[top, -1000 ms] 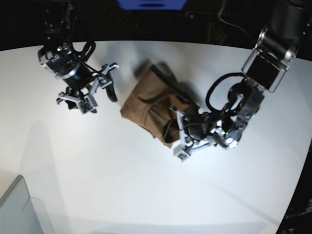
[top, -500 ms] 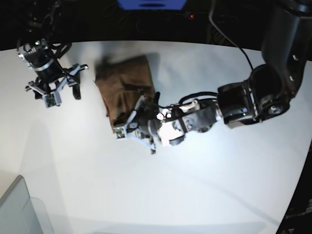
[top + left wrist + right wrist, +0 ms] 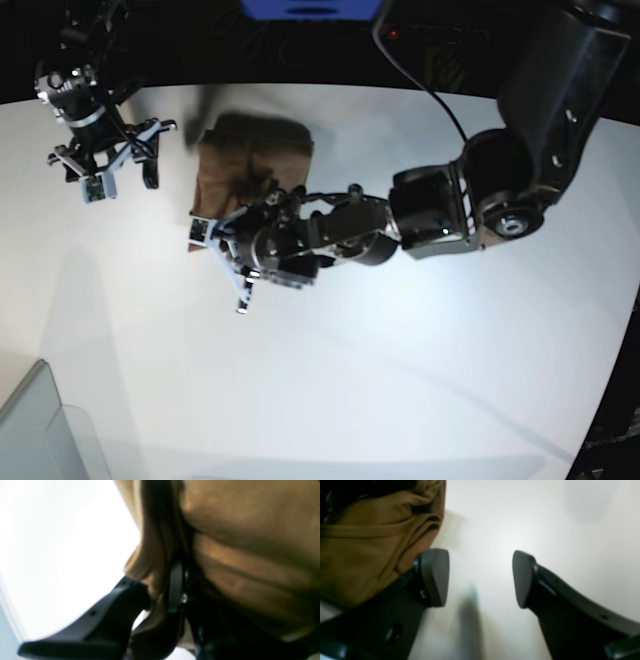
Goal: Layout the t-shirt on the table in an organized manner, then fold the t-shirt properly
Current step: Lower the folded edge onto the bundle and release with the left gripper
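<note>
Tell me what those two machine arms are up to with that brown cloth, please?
The left gripper has a pinch of the tan-brown cloth t-shirt in its jaws. The right gripper stands open beside the shirt, with nothing between its fingers. The shirt sits bunched and partly doubled over near the far edge of the smooth white table, so it isn't neatly folded yet. They seem to be working towards laying it out and folding it.

In the base view the left gripper (image 3: pixel 232 250) and its arm block part of the t-shirt (image 3: pixel 255 160) behind them, while the left wrist view blurs the cloth and cuts it off, and the right wrist view crops the t-shirt's far left portion.
</note>
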